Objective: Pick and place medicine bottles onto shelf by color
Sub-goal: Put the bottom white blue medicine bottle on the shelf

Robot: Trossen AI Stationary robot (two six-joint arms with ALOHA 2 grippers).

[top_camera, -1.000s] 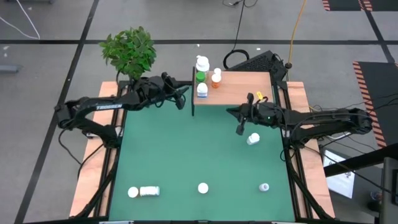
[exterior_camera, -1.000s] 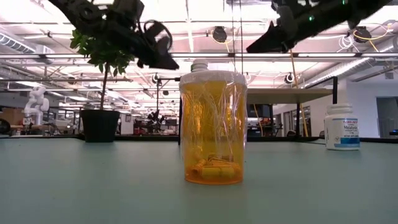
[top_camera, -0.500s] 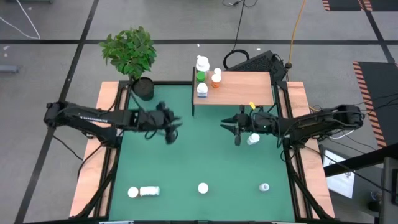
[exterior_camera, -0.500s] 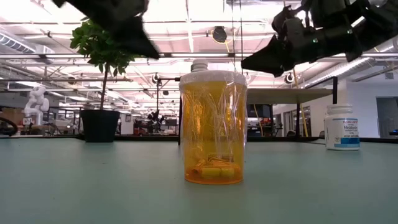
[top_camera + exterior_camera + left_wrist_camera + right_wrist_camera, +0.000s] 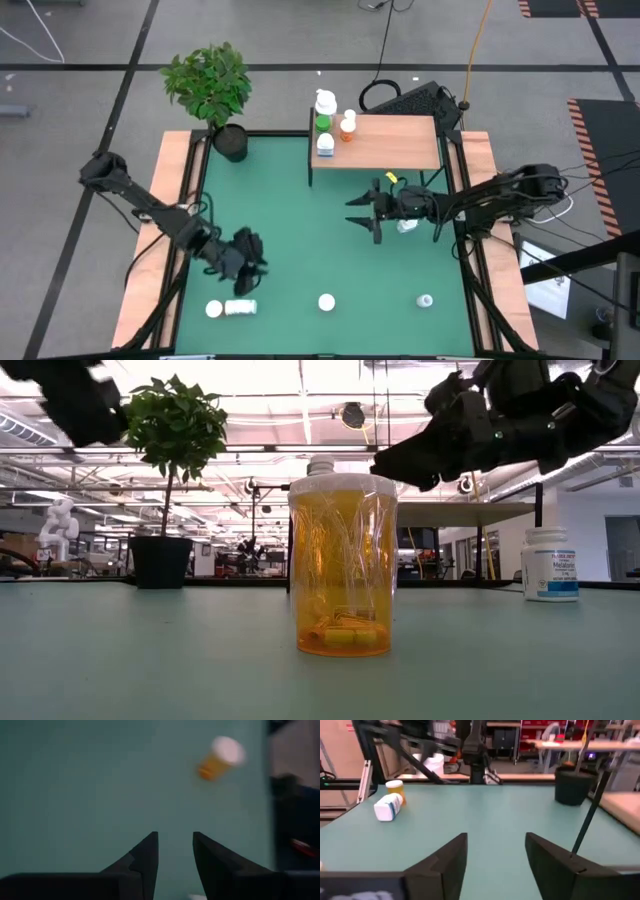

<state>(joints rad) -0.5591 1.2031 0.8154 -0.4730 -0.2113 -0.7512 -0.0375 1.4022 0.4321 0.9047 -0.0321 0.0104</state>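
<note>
Near the bench's front-left corner, my left jaws (image 5: 247, 268), slightly parted and empty, hover just behind the toppled white bottle (image 5: 240, 307), its long axis crosswise.

In the low view the left arm (image 5: 70, 400) is cut off at the top corner, and the orange bottle (image 5: 219, 759) in the left wrist view is blurred

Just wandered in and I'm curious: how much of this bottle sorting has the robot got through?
Five bottles stand on the shelf. Nothing is in hand: the right claw hangs open and empty, the left claw hovers empty near the lying bottle. Five wait on the mat, including one by the right arm.
</note>
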